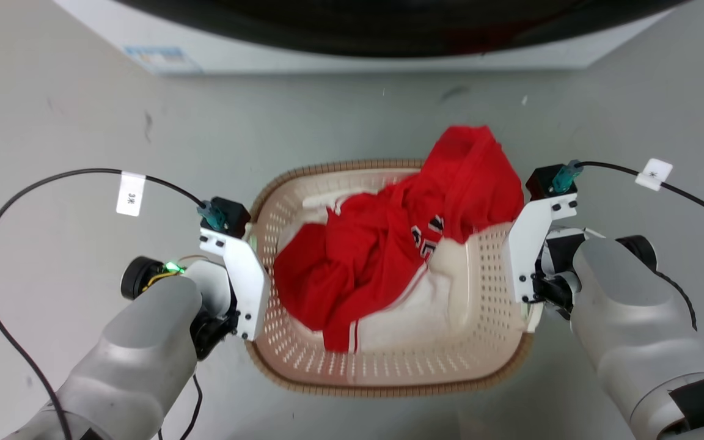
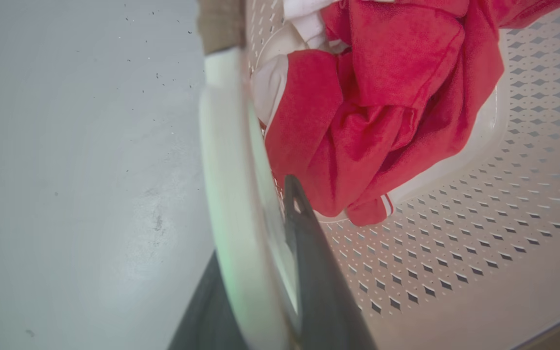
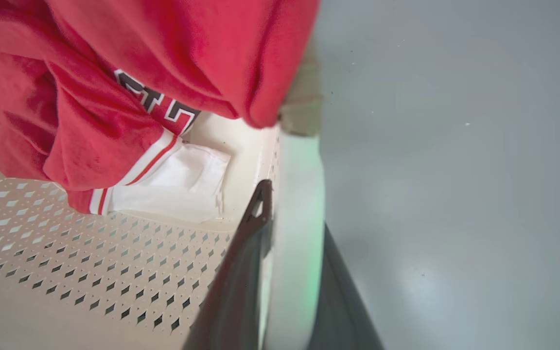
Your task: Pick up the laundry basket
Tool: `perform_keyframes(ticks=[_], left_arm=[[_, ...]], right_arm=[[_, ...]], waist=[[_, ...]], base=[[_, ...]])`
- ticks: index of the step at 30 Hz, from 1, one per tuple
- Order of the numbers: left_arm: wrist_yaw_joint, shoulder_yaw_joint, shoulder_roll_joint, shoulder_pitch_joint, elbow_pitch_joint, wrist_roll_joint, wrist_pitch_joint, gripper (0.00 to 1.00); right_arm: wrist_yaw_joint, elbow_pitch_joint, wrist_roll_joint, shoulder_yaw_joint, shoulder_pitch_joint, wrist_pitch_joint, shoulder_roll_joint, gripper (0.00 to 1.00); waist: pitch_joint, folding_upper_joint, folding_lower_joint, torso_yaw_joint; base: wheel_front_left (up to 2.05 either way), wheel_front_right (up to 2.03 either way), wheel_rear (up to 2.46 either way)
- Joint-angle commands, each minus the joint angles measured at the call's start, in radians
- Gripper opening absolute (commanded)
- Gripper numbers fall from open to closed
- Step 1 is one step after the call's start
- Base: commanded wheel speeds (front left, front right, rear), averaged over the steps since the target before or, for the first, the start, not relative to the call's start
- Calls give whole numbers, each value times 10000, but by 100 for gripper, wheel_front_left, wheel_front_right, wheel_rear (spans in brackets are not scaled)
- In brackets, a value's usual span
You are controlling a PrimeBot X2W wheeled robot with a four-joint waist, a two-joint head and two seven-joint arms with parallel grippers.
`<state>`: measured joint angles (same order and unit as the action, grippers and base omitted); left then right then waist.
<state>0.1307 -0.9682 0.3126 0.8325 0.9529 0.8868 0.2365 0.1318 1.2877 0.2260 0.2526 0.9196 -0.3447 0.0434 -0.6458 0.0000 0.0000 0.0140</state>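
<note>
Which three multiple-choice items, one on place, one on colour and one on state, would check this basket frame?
1. Where does the laundry basket stand relative to the washer?
A. on top of it
B. on the floor before it
C. inside it

2. What colour is the big garment in the basket?
A. blue
B. green
C. red

3. How does the left gripper stand?
A. fingers astride the basket's white handle
B. clamped on the garment
C. spread in the air, away from the basket

Answers: B, the head view shows it on the grey floor below the washer's front. C, red cloth heaps over the far rim. A, the left wrist view shows one dark finger on each side of the handle.
</note>
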Motion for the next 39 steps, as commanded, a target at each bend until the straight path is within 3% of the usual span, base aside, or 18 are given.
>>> perform_keyframes(ticks=[1, 11, 16, 29, 39], left_arm=[[-14, -266, 352, -172, -145, 190, 331, 0], [-13, -1678, 1464, -650, -1503, 1898, 2648, 0], [-13, -2047, 1930, -787, -1927, 2636, 3277, 0], [-13, -2577, 2437, -1306, -2327, 4129, 4782, 0], [-2, -2646, 2482, -1451, -2483, 4734, 5181, 0]], right_arm=[[-19, 9, -132, 45, -108, -350, 185, 0], [-22, 20, 212, 547, -376, -2935, 265, 0], [-23, 23, 688, 759, -553, -3753, 292, 0], [-22, -465, 1708, 1784, -1333, -5331, 279, 0], [-16, -922, 2371, 2374, -1436, -5951, 238, 0]], waist=[[1045, 0, 0, 98], [3289, 0, 0, 86], [4138, 0, 0, 80], [6175, 0, 0, 119], [6730, 0, 0, 118]], base=[[0, 0, 0], [0, 0, 0], [0, 0, 0], [0, 0, 0], [0, 0, 0]])
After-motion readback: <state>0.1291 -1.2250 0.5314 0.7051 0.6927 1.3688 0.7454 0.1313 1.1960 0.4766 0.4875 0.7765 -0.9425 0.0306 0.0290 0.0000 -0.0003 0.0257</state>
